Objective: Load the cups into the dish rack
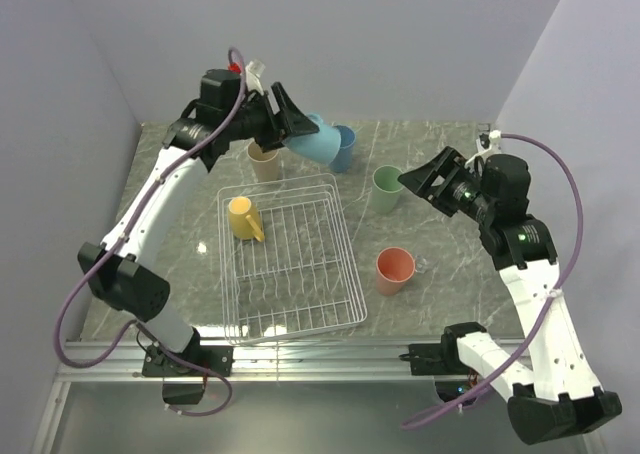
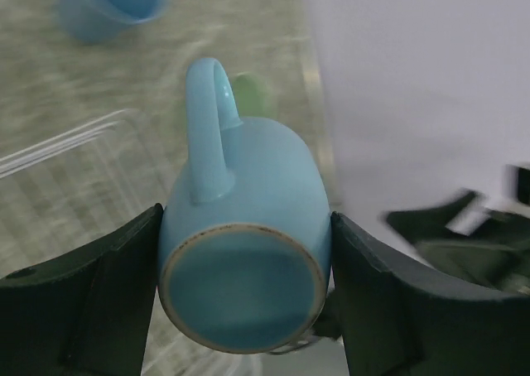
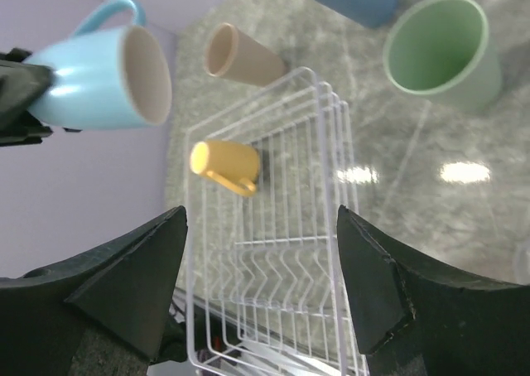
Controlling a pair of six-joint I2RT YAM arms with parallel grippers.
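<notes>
My left gripper (image 1: 296, 124) is shut on the light-blue mug (image 1: 313, 139), holding it on its side in the air at the far end of the white dish rack (image 1: 349, 274). In the left wrist view the mug's base (image 2: 242, 285) sits between my two fingers, handle up. The yellow mug (image 1: 244, 218) lies in the rack's far left corner. The beige cup (image 1: 264, 161), blue cup (image 1: 343, 146), green cup (image 1: 388, 188) and salmon-pink cup (image 1: 394, 270) stand on the table. My right gripper (image 1: 420, 182) is open and empty beside the green cup (image 3: 445, 53).
The grey marbled table (image 1: 440, 284) is bounded by purple walls at the back and sides. A metal rail (image 1: 300, 359) runs along the near edge by the arm bases.
</notes>
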